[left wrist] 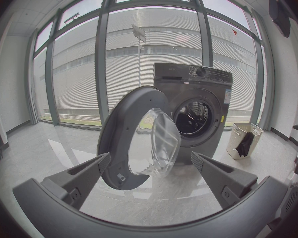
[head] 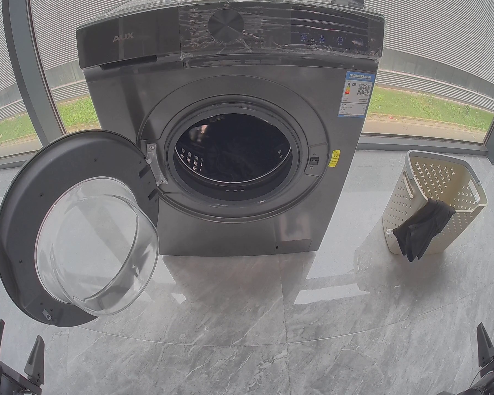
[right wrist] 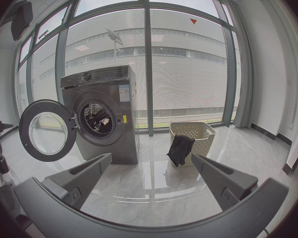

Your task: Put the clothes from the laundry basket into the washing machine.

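A grey front-loading washing machine [head: 230, 122] stands ahead, its round door [head: 77, 229] swung wide open to the left and its dark drum [head: 233, 149] exposed. To the machine's right a cream laundry basket [head: 436, 182] sits on the floor with a black garment [head: 422, 229] draped over its front rim. My left gripper [left wrist: 150, 161] is low at the near left, open and holding nothing. My right gripper [right wrist: 150, 161] is low at the near right, also open, well short of the laundry basket [right wrist: 197, 133] and black garment [right wrist: 180, 149].
Glossy grey tiled floor [head: 269, 314] stretches between me and the machine. Tall glass windows [head: 439, 56] run behind the machine and basket. The open door juts out into the floor space on the left.
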